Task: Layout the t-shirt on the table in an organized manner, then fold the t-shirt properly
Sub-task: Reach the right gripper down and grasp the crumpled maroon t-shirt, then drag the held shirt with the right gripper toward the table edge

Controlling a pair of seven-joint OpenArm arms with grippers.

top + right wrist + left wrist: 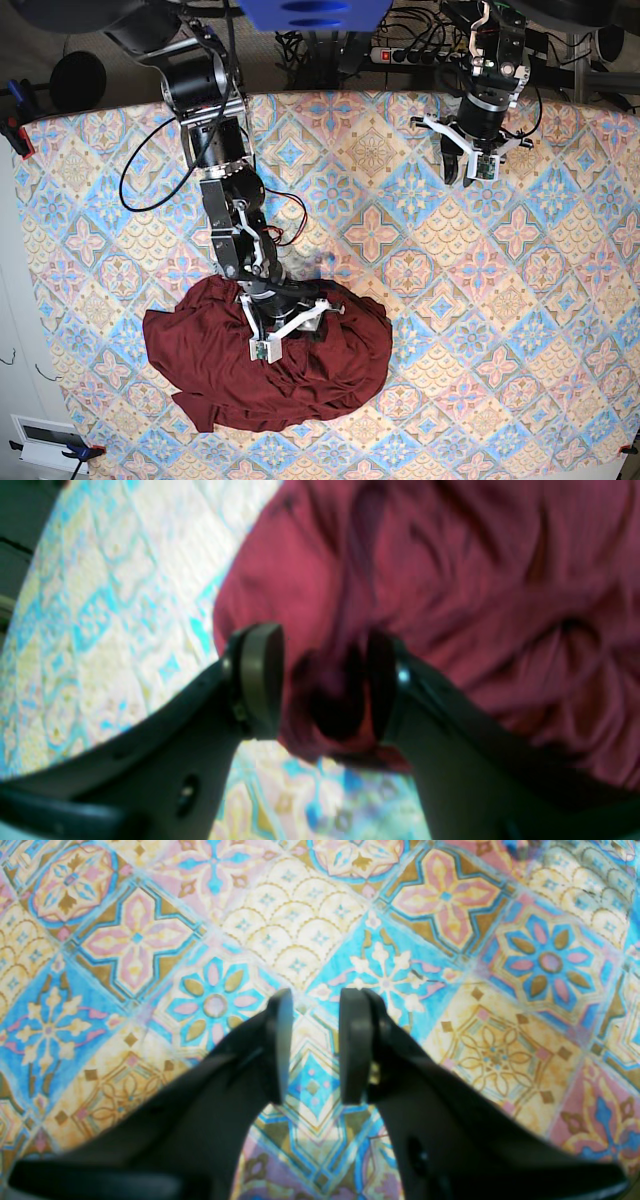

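The t-shirt [265,365] is lying crumpled on the table [480,300], near its front edge — long axis running roughly left–right in the base view. The right gripper [320,682] is straddling a bunched fold, jaws parted. The left gripper [314,1045] is hovering well apart over bare cloth, slightly parted and holding nothing.

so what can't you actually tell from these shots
- Right gripper, right wrist view: blur hides whether the t-shirt fold between the parted jaws is pinched.
- T-shirt, base view: bunched up, so sleeves and collar can't be found.
- Left gripper, left wrist view: open, empty; the shirt is outside that view.
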